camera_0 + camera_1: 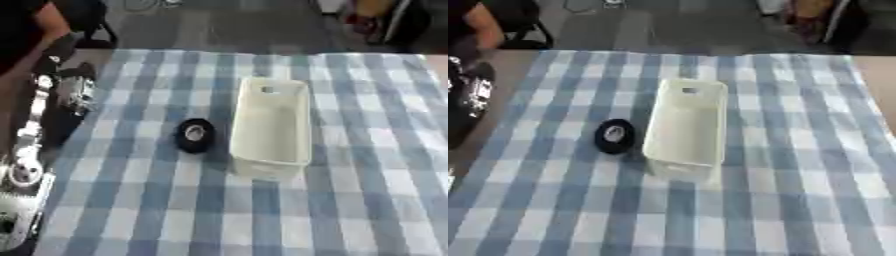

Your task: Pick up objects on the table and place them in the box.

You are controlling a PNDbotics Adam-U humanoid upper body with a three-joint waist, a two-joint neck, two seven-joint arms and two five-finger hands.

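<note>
A long white box (271, 122) stands open-topped in the middle of the checked table, and its inside looks bare. Just left of it, close to its left wall, sits a black roll with a pale centre (194, 135). My left arm (24, 170), black and silver, runs up the left edge of the left eye view. Its hand (70, 92) is beyond the table's left edge, well to the left of the roll and apart from it. The hand's shape is blurred. My right hand shows in neither view.
A blue and white checked cloth (798, 190) covers the table. A brown bare strip (509, 65) of tabletop shows along the left. Dark floor and blurred items lie past the far edge.
</note>
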